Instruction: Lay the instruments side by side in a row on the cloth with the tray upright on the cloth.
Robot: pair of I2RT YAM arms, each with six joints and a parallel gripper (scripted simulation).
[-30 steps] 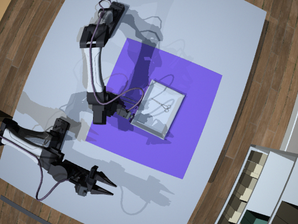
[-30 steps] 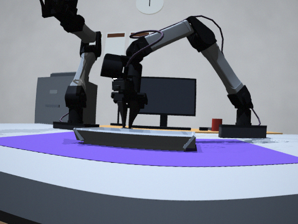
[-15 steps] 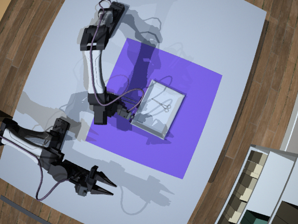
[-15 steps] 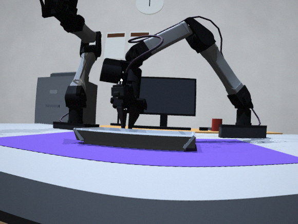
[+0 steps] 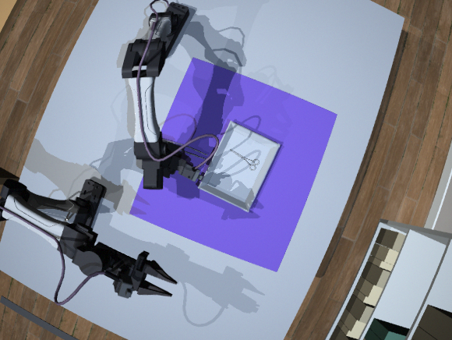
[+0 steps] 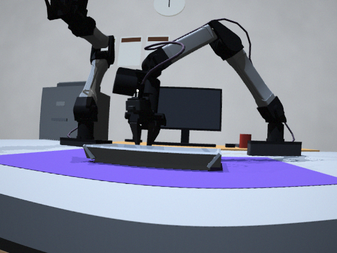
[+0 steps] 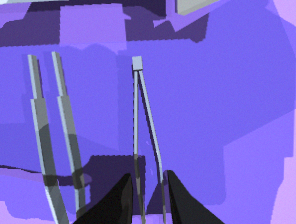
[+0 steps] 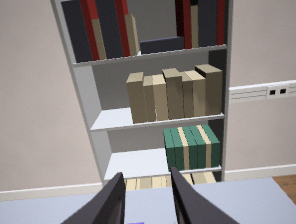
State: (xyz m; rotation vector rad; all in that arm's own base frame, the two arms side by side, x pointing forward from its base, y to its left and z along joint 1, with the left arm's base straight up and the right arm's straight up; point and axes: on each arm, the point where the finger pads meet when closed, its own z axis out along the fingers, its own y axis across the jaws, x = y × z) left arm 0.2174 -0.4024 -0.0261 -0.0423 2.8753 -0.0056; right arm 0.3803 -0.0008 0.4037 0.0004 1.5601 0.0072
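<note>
The purple cloth (image 5: 304, 144) (image 6: 145, 177) (image 7: 250, 90) lies flat. The white tray (image 5: 253, 135) (image 6: 157, 158) stands upright on it, with a scissor-like clamp (image 5: 243, 157) inside. In the left wrist view, slim V-shaped tweezers (image 7: 137, 63) lie on the cloth beside the tray, and a thicker two-armed instrument (image 7: 70, 125) lies to their left with a gap between. My left gripper (image 5: 200, 178) (image 6: 143, 144) (image 7: 149, 179) is slightly open, pointing down at the tweezers' arms, close to the tray's side; contact cannot be told. My right gripper (image 5: 174, 288) (image 8: 147, 177) is partly open and empty, off the cloth.
The right arm stands beside the cloth's lower-left side in the top view, its hand raised over the pale table (image 5: 362, 74). The tray wall is close to the left fingers. A bookshelf (image 8: 160, 122) stands beyond the table.
</note>
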